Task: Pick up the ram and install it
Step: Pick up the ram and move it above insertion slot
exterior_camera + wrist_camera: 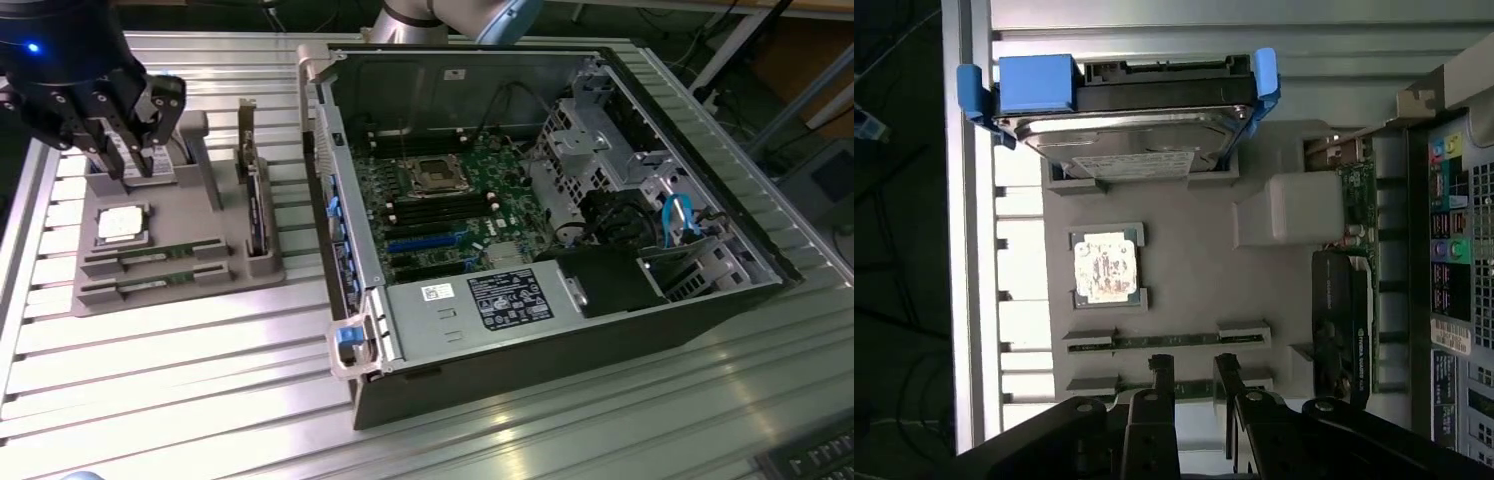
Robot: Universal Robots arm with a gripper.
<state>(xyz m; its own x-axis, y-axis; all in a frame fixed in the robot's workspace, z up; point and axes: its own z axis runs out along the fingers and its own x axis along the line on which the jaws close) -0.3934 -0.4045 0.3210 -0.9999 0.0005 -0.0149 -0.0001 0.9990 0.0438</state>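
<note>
Wrist view has the gripper [1192,360] with its jaws spread and nothing between the pads, both dark fingers [1159,372] clear of any part. Nearest to the jaws lies the ram [1194,388], a thin green strip flat in its slot on the gray tray [1184,270]. It crosses the gap between the fingertips, though whether they touch it cannot be told. Just past it, a little farther from the jaws, a second ram [1166,340] lies parallel in its own slot. Beyond that sits a square CPU [1104,268] in a shallow pocket. Farthest from the jaws on the tray is the hard drive [1129,120] with blue tabs at both ends. Off to one side of the jaws an upright dark card [1344,320] stands on edge in the tray. In the exterior view the gripper [123,160] hangs over the tray [220,265], and both strips, ram [158,283] and second ram [158,255], lie well apart from it. Farther off stands the open case [534,200], its board exposed, on the slatted metal counter [160,400].
</note>
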